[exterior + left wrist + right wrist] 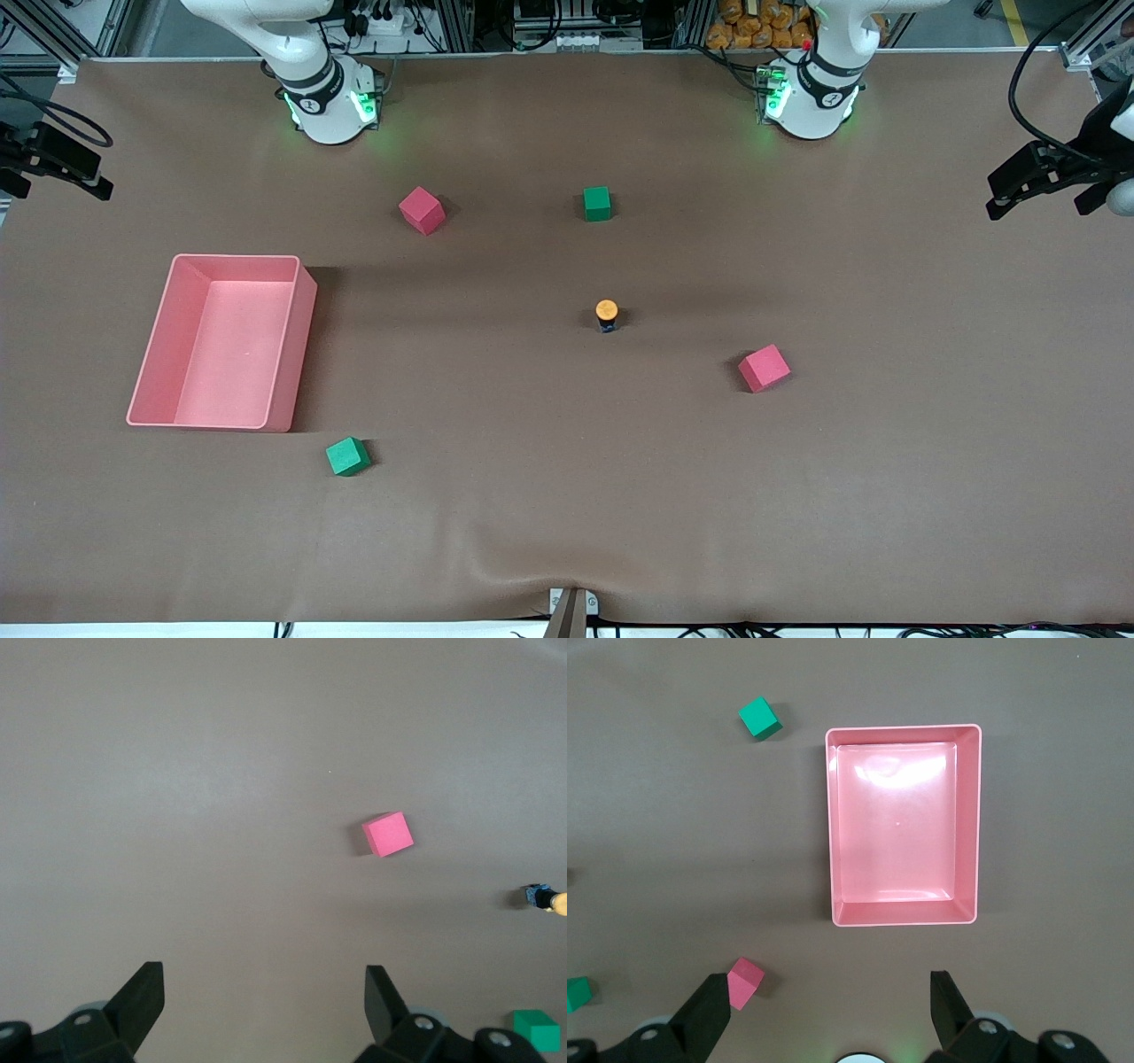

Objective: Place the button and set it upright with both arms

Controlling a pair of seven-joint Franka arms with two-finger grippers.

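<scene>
Orange-capped button [607,315] upright on the table [567,514], well apart from both tools. Left tool [264,992], fingers spread, waits above a pink cube [388,834]; right tool [831,1001], fingers spread, waits above the empty pink bin [904,914].

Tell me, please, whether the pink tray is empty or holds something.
Empty. The right wrist view looks straight into the pink tray and shows only its bare floor; the button stands outside it on the table.
</scene>
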